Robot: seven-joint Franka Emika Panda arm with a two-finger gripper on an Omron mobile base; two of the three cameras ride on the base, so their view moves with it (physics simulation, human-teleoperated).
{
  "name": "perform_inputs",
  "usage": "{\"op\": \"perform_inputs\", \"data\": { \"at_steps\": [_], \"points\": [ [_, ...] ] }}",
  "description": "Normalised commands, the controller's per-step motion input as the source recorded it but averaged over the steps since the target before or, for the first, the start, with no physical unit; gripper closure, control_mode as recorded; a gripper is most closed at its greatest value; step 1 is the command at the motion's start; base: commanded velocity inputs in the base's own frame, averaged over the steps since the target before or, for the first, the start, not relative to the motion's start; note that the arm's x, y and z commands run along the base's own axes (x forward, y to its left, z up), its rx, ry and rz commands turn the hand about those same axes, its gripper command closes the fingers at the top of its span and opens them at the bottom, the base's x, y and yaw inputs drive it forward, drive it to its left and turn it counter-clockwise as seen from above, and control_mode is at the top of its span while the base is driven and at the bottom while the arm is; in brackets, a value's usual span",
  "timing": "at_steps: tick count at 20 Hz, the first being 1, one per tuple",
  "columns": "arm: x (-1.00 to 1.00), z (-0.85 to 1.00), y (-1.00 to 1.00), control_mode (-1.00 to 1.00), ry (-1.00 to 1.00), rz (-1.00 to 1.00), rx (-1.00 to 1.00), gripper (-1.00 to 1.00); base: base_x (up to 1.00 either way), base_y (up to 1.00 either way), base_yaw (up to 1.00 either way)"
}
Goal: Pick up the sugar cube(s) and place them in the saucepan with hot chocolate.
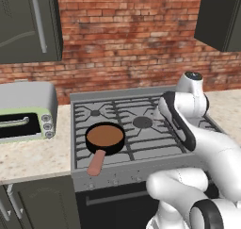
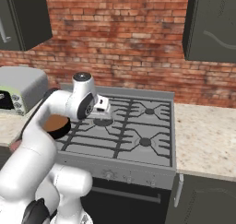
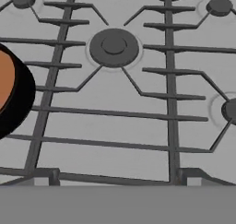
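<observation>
The saucepan with hot chocolate (image 1: 104, 137) is a small black pan with brown liquid, standing on the stove's front left burner with its salmon-pink handle (image 1: 96, 163) pointing toward the front edge. In the right base view my arm partly hides the saucepan (image 2: 57, 125). In the hand view its black rim (image 3: 20, 98) cuts in at the left edge. My gripper (image 2: 100, 108) hangs over the middle of the stove, to the right of the pan and apart from it. Its fingers hold nothing.
The grey gas stove (image 1: 141, 124) has dark grates and several burners. A grey toaster oven (image 1: 26, 115) stands on the speckled counter to the left. More counter (image 2: 203, 135) lies to the stove's right. Dark cabinets hang above against the brick wall.
</observation>
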Motion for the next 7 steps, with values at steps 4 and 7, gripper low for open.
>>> {"op": "perform_inputs", "data": {
  "at_steps": [4, 7],
  "points": [
    [0.00, 0.26, -0.38, -1.00, -0.02, 0.00, 0.07, -1.00, 0.00, 0.00, 0.00],
    [0.00, 0.29, -0.25, -1.00, -0.11, -0.02, 0.10, -1.00, 0.00, 0.00, 0.00]
  ]
}}
